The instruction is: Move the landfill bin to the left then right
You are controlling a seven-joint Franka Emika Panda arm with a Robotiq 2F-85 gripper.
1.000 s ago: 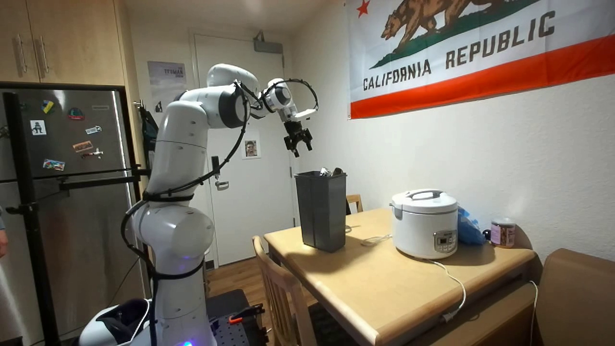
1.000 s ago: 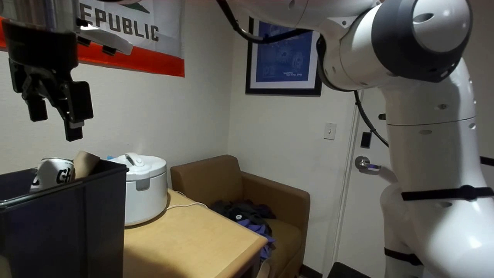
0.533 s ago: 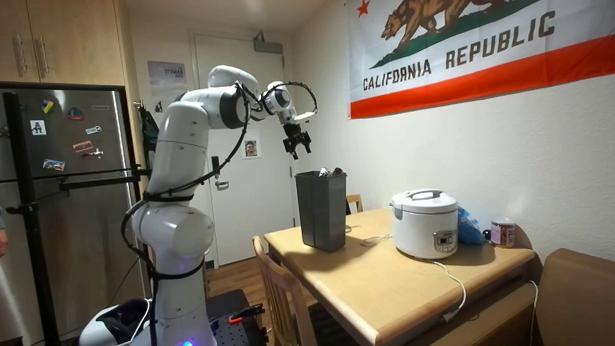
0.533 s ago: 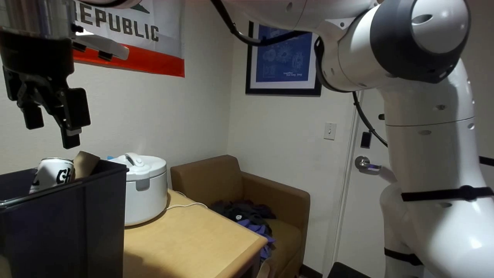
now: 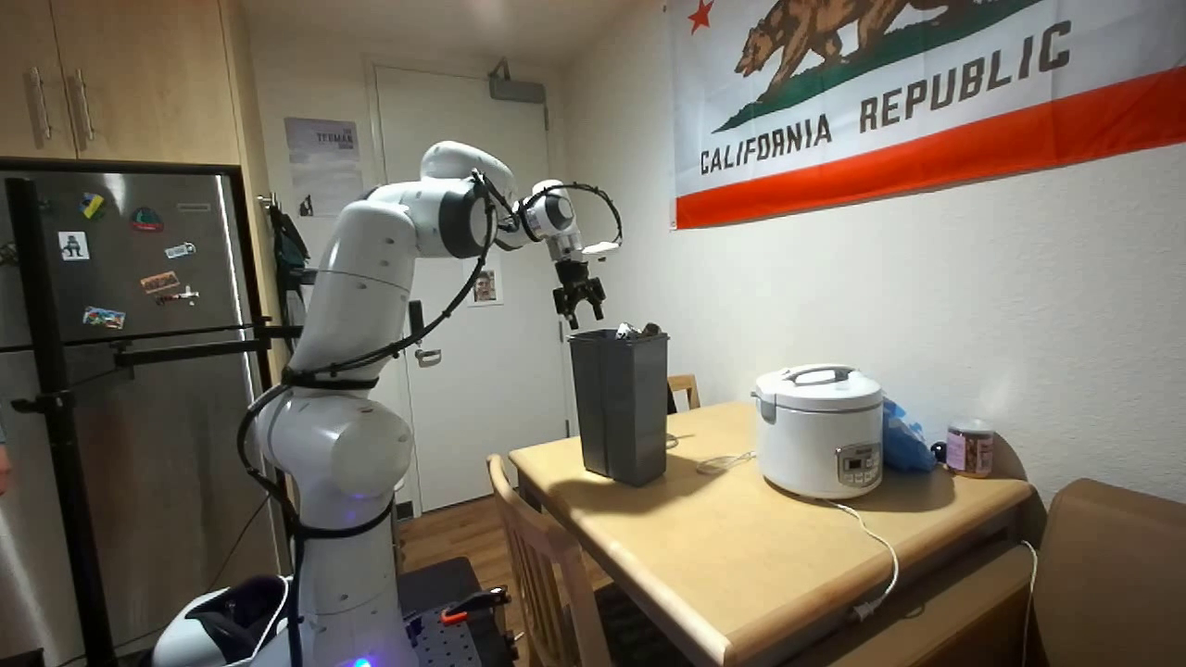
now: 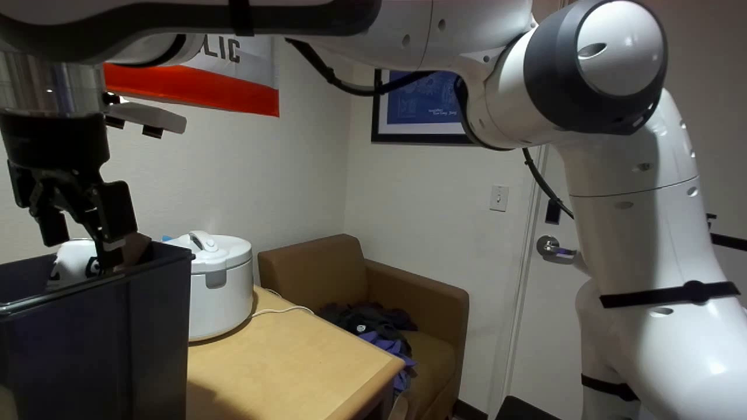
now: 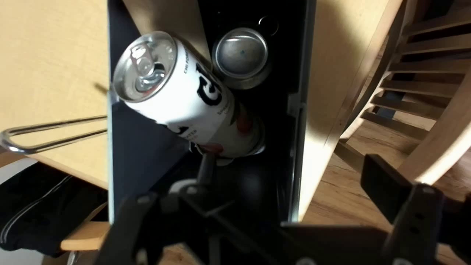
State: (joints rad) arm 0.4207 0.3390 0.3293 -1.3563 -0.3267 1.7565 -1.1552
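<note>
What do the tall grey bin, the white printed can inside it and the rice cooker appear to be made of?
Bin: likely moulded plastic with a low sheen, judging by its smooth walls and thin formed rim.
Can: metal, probably aluminium; its bare top shines and carries a pull tab.
Rice cooker: smooth white with soft sheen; plastic or painted metal, can't tell which.
</note>
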